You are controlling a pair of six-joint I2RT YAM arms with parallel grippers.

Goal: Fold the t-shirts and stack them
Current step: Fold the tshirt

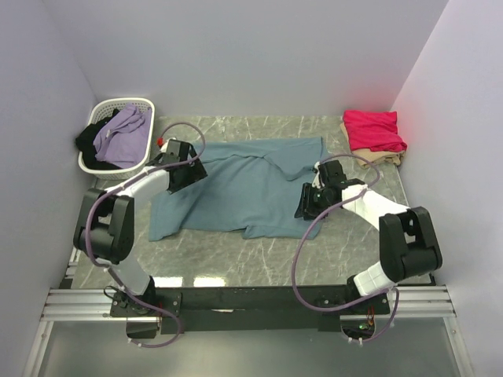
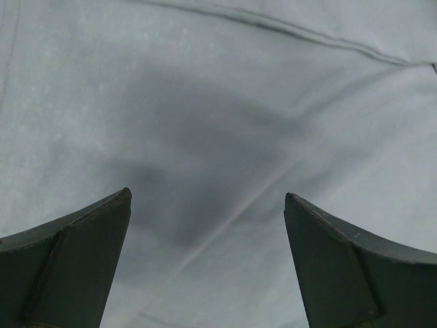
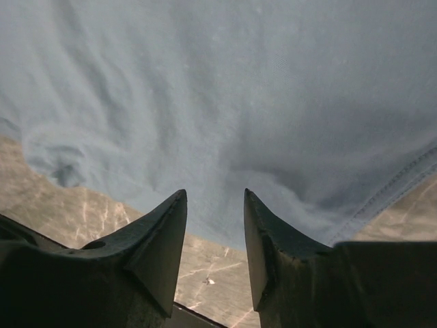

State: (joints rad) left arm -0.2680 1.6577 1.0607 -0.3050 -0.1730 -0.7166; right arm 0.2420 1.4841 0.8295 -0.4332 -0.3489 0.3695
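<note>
Now: left pincer [image 2: 206,194] spread wide, holding nothing, hovering close above teal shirt [image 1: 244,184], over its far left part. Right pincer [image 3: 214,192] about half open, nothing between jaws, tips at shirt's near right edge beside stitched hem. Teal shirt lies spread on table [image 1: 236,259], somewhat rumpled, long axis running left to right; neck end unclear. Pink shirt [image 1: 373,129] folded at far right corner, on top of beige shirt [image 1: 395,159]. Step, likely: setting up fold of teal shirt. Next move calls for both pincers pinching matching edges, then lifting evenly.
</note>
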